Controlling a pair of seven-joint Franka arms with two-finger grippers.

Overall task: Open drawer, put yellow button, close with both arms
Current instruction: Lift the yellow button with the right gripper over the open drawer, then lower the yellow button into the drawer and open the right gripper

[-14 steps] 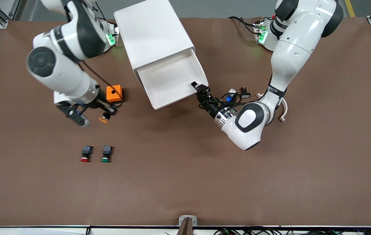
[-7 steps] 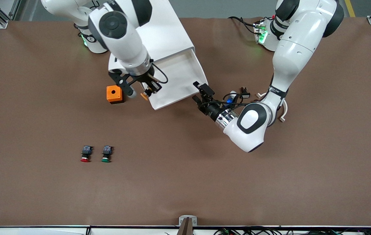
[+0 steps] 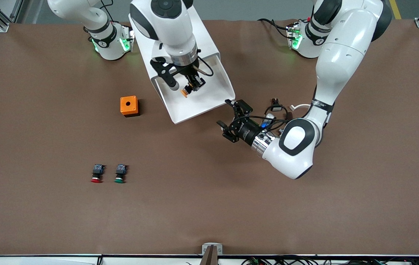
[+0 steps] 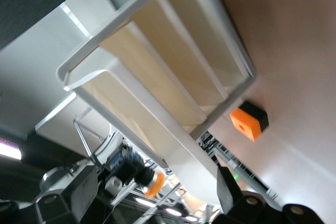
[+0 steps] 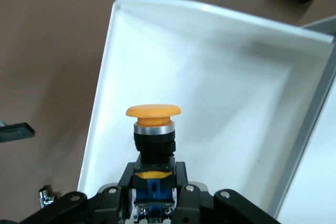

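The white cabinet point(image 3: 172, 36) has its uppermost drawer point(image 3: 204, 101) pulled out, and the white tray is bare. My right gripper point(image 3: 192, 86) is over the open drawer and shut on the yellow button point(image 3: 184, 92). In the right wrist view the gripper point(image 5: 153, 182) clamps the blue rear block, and the button point(image 5: 153, 124) points sideways over the tray floor point(image 5: 226, 72). My left gripper point(image 3: 230, 120) is open and empty, high beside the drawer's front corner toward the left arm's end. In the left wrist view its fingers point(image 4: 79, 192) stand wide apart, facing the cabinet front point(image 4: 173, 72).
An orange cube box point(image 3: 129, 106) with a hole stands beside the drawer toward the right arm's end. A red-capped button point(image 3: 96, 174) and a green-capped button point(image 3: 120, 174) lie side by side nearer the front camera. Small parts and cables point(image 3: 276, 107) lie by the left arm.
My right arm carried the yellow button from beside the orange box to over the open drawer. My left gripper drew away from the drawer's front corner, turned and opened wider.
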